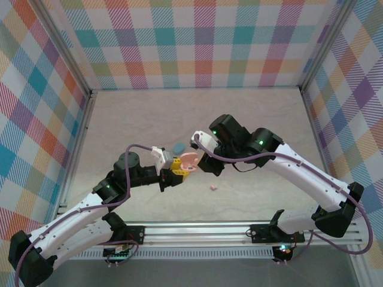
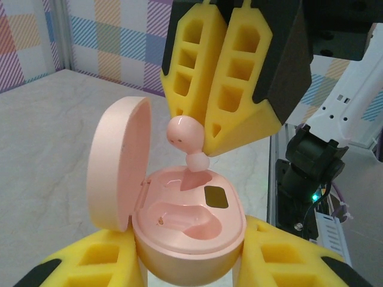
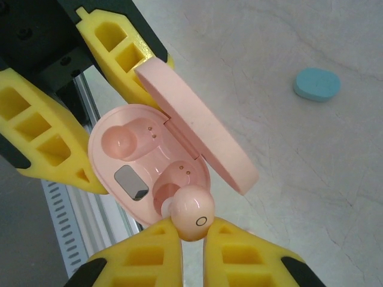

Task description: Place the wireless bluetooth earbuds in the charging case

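Grasping one pink earbud [image 3: 192, 212] by its rounded head, the right gripper [image 3: 192, 239] is seen at the bottom centre of the right wrist view, its two yellow fingers clenched on the bud. In the left wrist view the same bud is found at the centre of the frame, pinched at the tips of the right gripper, which comes down from the top. Its stem is pointed down at one of the two sockets of the pink charging case [image 2: 191, 233]; whether stem and socket touch cannot be told.

One pink case is counted, open, with its lid [image 2: 116, 161] stood up at the left of the frame. It is clamped at the bottom centre between the two fingers of the left gripper [image 2: 188, 269]. Both sockets are shown empty, one of them [image 3: 119, 140] in the upper left part of the case.

In the top view the two grippers are met at the centre of the frame, lifted above the table [image 1: 149, 113]. A second pink earbud [image 1: 213, 188] is seen lying loose on the table, just below and right of them. One blue case [image 1: 178, 146], closed, lies just above the left gripper.
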Robot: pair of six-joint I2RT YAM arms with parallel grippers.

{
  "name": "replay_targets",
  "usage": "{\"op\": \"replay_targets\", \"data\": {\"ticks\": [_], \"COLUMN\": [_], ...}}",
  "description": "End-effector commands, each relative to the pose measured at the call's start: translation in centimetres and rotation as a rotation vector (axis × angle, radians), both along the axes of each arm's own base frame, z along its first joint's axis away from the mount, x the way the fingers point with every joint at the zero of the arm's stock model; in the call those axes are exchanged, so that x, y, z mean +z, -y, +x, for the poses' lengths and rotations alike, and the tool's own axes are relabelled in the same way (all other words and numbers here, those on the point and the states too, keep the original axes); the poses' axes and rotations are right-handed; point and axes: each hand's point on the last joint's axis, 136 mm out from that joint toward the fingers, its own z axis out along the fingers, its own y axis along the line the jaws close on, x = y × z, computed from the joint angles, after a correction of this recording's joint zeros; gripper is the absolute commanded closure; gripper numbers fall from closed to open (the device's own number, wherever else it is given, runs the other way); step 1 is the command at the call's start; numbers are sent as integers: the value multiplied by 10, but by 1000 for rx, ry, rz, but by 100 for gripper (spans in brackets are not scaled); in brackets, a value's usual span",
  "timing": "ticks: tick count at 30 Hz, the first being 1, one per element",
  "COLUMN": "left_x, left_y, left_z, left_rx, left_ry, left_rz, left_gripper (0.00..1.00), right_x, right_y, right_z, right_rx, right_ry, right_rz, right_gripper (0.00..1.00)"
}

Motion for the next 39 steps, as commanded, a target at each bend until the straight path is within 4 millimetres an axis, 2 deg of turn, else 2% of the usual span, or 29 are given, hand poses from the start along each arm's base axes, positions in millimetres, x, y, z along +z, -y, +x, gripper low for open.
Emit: {"op": "replay_targets", "data": {"ticks": [1,5,21,36,39], "left_x": [13,14,16,16,16], "left_y": [3,3,5,7,7], "left_z": [-7,-8,-6,-7,-8], "left_rx": [-37,-36,-33,-40,-42], "left_ry": [45,46,55,54,54], "left_rz": [-22,-19,-20,-23,-22], "left_gripper": [77,77,77,77,77], "right_x": [7,9,-6,-18,-17], "right_y": [0,-4,-1,-11,-13], "right_z": [-2,-4,-8,-18,-14], "right_rx": [26,44,79,155,138], "right_ry": [30,35,36,41,54], "right_rz": [-1,4,-84,-159,-170], "right_gripper": [86,86,85,80,80]}}
